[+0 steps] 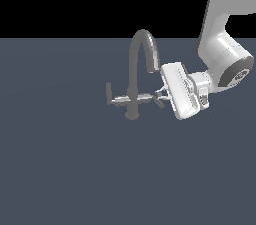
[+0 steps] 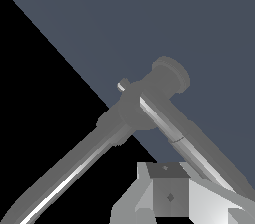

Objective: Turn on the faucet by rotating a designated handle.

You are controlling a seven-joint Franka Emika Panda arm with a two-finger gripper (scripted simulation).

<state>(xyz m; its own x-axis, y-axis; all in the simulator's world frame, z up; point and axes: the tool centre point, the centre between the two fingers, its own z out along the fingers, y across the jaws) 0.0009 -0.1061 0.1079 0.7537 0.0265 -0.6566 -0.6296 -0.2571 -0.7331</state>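
Note:
The grey faucet [image 1: 134, 76] stands on the dark floor, its arched spout ending toward the exterior view's right. The handle [image 1: 148, 98] is the thin lever pointing that same way; the twin lever [image 1: 112, 98] points left with an upturned tip. My gripper [image 1: 160, 96] comes in from the right, lying sideways, with its fingers together beside the handle's tip. It looks closed. In the wrist view the handle [image 2: 172, 131] runs from the faucet's round base [image 2: 172, 74] toward my fingers [image 2: 169, 190], and the spout [image 2: 74, 173] stretches away.
The flat dark grey floor [image 1: 60, 169] runs all round the faucet. My white arm [image 1: 220, 44] reaches down from the upper right of the exterior view. Nothing else stands in view.

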